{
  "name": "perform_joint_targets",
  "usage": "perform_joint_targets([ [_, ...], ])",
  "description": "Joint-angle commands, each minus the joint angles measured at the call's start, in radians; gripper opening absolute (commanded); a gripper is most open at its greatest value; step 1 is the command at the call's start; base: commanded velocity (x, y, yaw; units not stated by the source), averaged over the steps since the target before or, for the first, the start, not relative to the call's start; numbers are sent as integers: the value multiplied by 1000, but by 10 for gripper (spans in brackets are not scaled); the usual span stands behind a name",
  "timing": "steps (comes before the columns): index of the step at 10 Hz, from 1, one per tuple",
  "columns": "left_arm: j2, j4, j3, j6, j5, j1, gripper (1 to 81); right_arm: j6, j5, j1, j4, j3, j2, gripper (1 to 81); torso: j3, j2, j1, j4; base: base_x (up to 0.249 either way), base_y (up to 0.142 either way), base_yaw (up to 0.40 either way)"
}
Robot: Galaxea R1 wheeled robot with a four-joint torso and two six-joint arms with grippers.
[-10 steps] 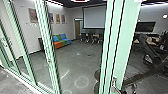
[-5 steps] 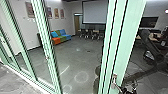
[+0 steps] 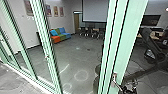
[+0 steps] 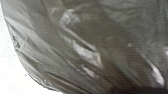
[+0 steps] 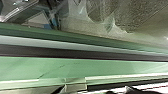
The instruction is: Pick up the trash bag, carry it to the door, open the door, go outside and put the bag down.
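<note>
The right gripper (image 3: 128, 88) is low at the right of the head view, just beside the silver handle (image 3: 114, 80) on a green-framed glass door (image 3: 125, 47). Whether it touches the handle, I cannot tell. In the right wrist view the green door frame (image 5: 100, 68) runs across at close range. The trash bag (image 4: 82, 50), greyish, wrinkled and see-through, hangs large and close in the left wrist view; what grips it is hidden.
More green-framed glass panels (image 3: 47, 52) stand at the left. Behind the glass are a grey floor (image 3: 82, 60), a colourful sofa (image 3: 60, 35), chairs (image 3: 92, 32) and a projection screen (image 3: 95, 11).
The head view has shifted a little, so the room appears higher. My right gripper has come slightly closer to the door handle.
</note>
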Motion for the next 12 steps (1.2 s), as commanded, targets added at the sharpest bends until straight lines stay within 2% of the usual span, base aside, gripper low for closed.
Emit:
perform_joint_targets([
  [1,-12,-8,-4,0,68,-40,10,-6,-342,100,67,-65,62,811,0,0,1,0,0,0,0],
  [12,-9,-8,-4,0,68,-37,10,0,-328,135,67,-96,71,811,0,-3,1,-1,59,0,0],
])
